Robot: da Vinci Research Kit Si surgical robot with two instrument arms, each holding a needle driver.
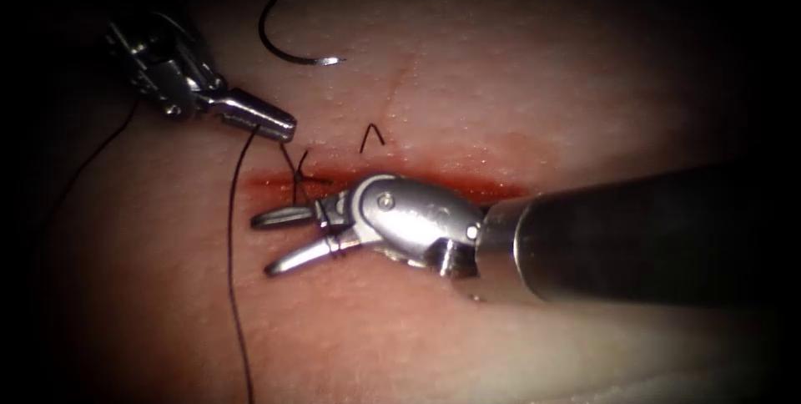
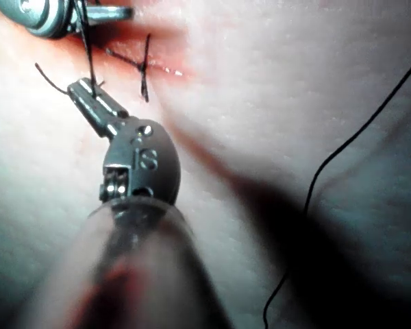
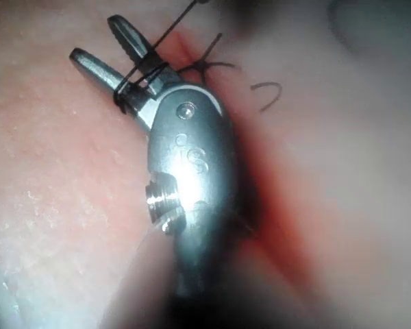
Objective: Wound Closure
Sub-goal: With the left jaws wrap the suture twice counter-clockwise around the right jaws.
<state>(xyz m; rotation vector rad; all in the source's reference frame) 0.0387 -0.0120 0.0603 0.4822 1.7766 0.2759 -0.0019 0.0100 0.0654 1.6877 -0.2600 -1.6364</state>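
Your right tool (image 1: pixel 271 243) sits with jaws spread wide, gripping nothing, with thread (image 1: pixel 234 270) looped round their base. Your left tool (image 1: pixel 279 124) is clamped on that thread. The needle (image 1: pixel 288 52) lies free on the tissue (image 1: pixel 501 78) just beyond it.

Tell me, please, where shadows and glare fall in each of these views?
Endoscope view: light pools centrally, edges dark; glare on the right tool, jaws open, thread looped round them, gripping nothing; the needle lies free on the tissue, above the cut's left end. Left wrist view: the left tool, shut on thread, throws a broad shadow. Right wrist view: glare on the right tool's body.
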